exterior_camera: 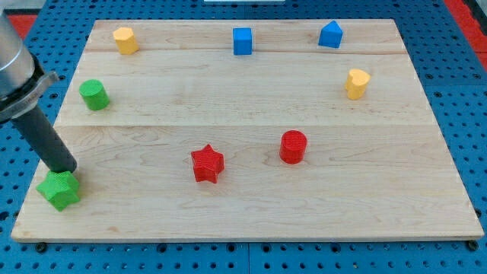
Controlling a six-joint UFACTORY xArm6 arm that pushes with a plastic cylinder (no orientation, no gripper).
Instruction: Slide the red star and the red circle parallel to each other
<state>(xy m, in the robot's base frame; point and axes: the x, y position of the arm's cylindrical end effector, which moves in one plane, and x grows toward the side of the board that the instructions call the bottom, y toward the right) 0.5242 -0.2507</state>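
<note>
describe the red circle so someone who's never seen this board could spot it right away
Start at the wooden board and look to its lower middle, slightly toward the view's right. There the red circle stands, a short round cylinder. Its only red neighbour, the red star, sits to its left and has points; my tip is far off by the green star.

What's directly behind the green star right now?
My tip stands just behind the green star, at the view's top side of it. Whether they touch is hidden where the rod meets the block.

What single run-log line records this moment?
tip: touching green star, view's bottom left | red star, red circle: apart, untouched
</note>
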